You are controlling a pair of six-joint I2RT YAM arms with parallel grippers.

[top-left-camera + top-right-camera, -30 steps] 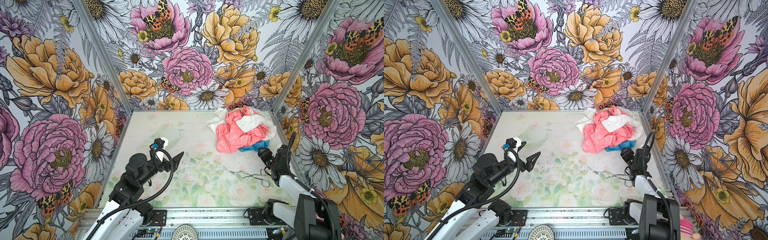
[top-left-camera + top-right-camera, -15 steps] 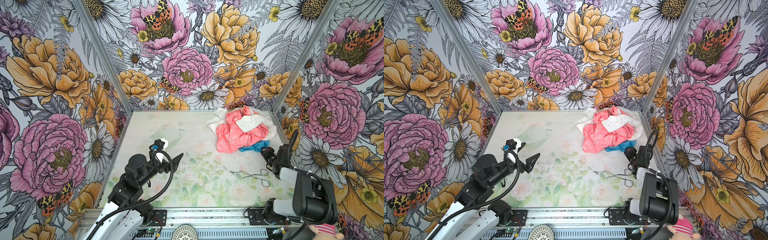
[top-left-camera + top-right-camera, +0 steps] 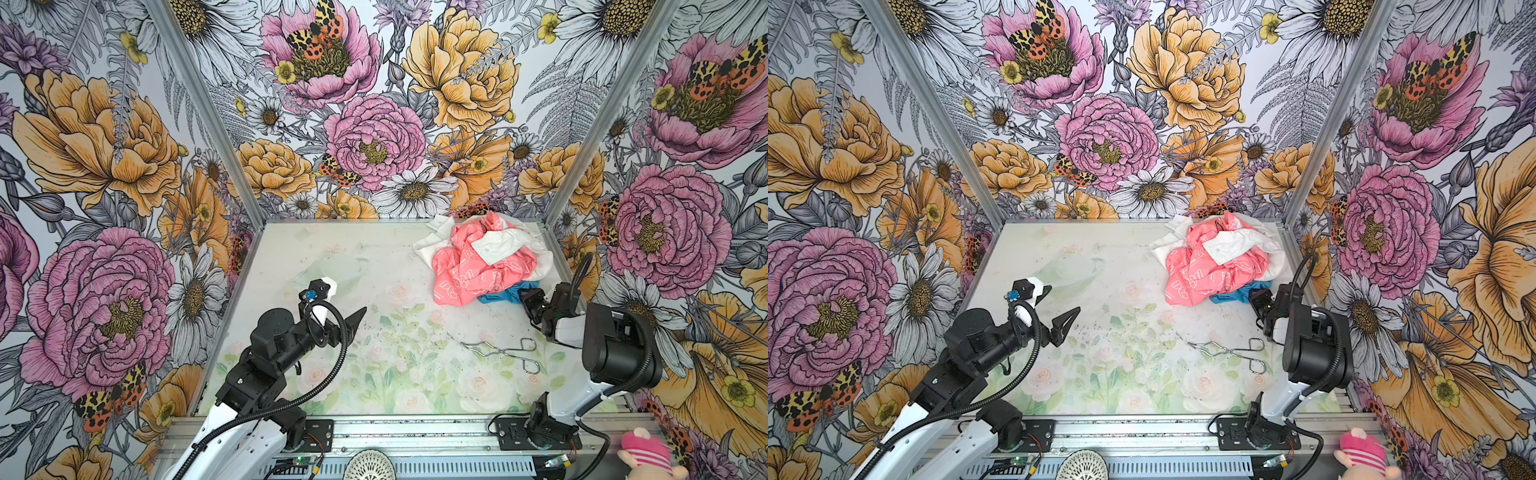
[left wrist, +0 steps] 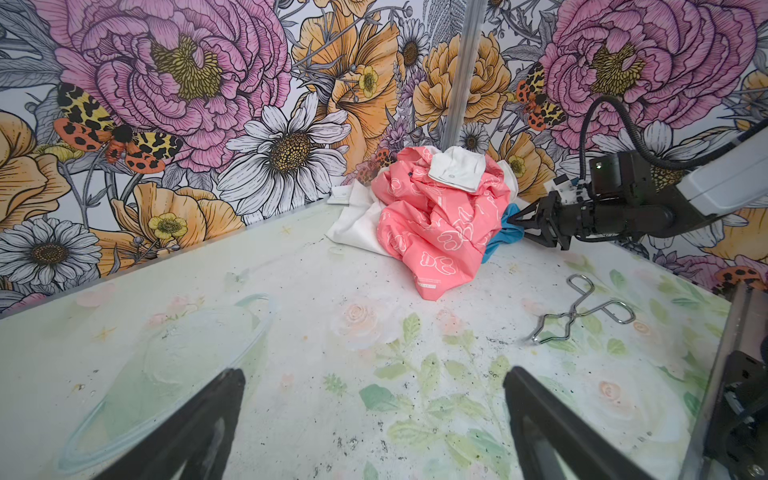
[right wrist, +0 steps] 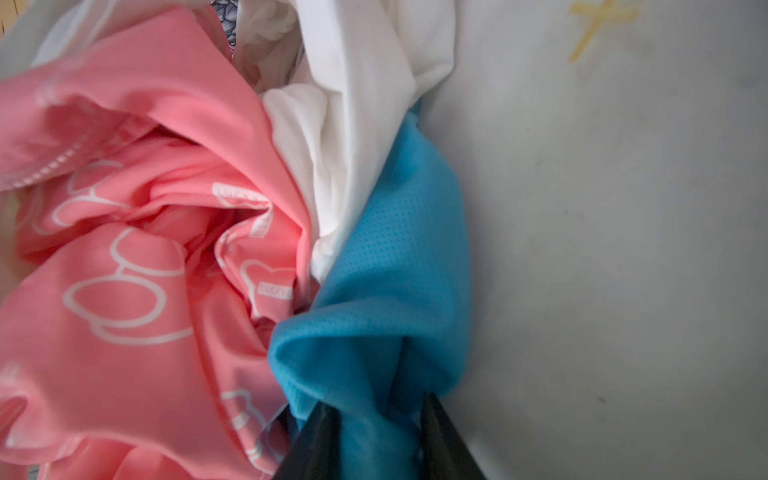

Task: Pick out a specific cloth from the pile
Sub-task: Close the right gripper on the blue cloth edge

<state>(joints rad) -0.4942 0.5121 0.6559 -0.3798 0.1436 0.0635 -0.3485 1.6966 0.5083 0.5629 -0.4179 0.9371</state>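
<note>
The pile lies in the far right corner: a coral-pink printed cloth with white cloth on and around it. The cloth, plain sky-blue, pokes out from under the pile's near right edge. My right gripper is low at that edge, its two fingers pinching a bunched fold of the blue cloth. My left gripper hovers open over the table's middle left, holding nothing.
Metal tongs lie on the table in front of the right arm. A pale green shape is printed on the tabletop at the left middle. Flowered walls close three sides; a pink plush toy lies outside the front rail.
My right gripper has slid toward the pile and its jaws have narrowed onto the blue cloth. The right arm's elbow has swung forward. The left arm has stayed put.
</note>
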